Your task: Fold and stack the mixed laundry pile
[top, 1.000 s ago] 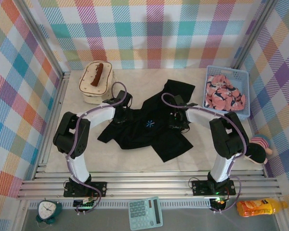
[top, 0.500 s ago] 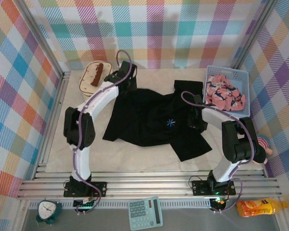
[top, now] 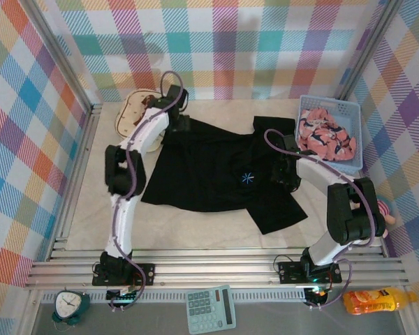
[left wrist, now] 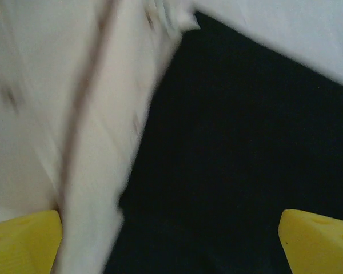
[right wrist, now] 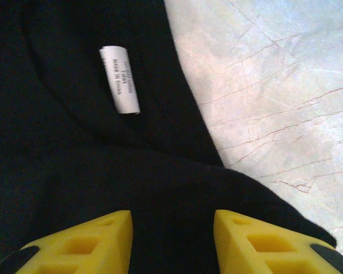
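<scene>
The black shirt (top: 216, 171) lies spread flat across the middle of the table. My left gripper (top: 177, 123) hovers over its far left corner, next to the cream bag (top: 130, 115). In the left wrist view that gripper (left wrist: 171, 245) is open wide, with black cloth (left wrist: 234, 142) and a blurred pale area below the gap. My right gripper (top: 286, 172) sits on the shirt's right side. Its yellow fingers (right wrist: 80, 242) are part open over black cloth (right wrist: 171, 188) near the white neck label (right wrist: 120, 79). The pink printed garment (top: 326, 137) lies in the blue basket (top: 329, 102).
The cream bag (left wrist: 57, 114) stands right beside the left gripper at the far left. The basket is at the far right, close to the right arm. Bare marbled tabletop (right wrist: 274, 85) shows beyond the shirt's edge. Checked walls enclose three sides.
Both arms pulled the crumpled shirt out wide, the left going far-left and the right going right. The left gripper has since let go of its corner and opened; the right is still moving.
</scene>
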`<action>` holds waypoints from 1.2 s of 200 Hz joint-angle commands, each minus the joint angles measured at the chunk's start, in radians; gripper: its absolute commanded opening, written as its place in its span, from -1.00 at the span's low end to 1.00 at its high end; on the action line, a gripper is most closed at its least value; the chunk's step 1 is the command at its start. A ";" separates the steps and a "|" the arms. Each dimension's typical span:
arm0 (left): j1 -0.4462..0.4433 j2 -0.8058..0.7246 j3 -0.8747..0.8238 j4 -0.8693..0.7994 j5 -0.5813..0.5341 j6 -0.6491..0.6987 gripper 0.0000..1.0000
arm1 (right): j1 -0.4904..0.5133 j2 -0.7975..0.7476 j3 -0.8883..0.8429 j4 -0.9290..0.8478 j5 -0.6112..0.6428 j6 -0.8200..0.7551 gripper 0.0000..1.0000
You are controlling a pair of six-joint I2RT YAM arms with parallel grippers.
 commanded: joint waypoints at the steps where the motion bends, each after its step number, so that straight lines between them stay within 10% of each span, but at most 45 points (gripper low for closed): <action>1: -0.063 -0.296 -0.302 0.244 0.177 -0.066 0.89 | -0.004 -0.047 0.031 -0.006 -0.081 -0.037 -0.15; 87: -0.081 -0.339 -0.817 0.497 0.248 -0.250 0.82 | 0.015 0.273 0.394 0.095 -0.162 -0.046 -0.23; 193: -0.082 -0.417 -1.101 0.330 0.147 -0.208 0.84 | 0.044 0.913 1.168 -0.130 -0.187 -0.028 -0.12; 240: -0.082 -0.474 -0.856 0.273 0.218 -0.179 0.89 | 0.044 0.741 1.132 -0.127 -0.207 -0.120 0.21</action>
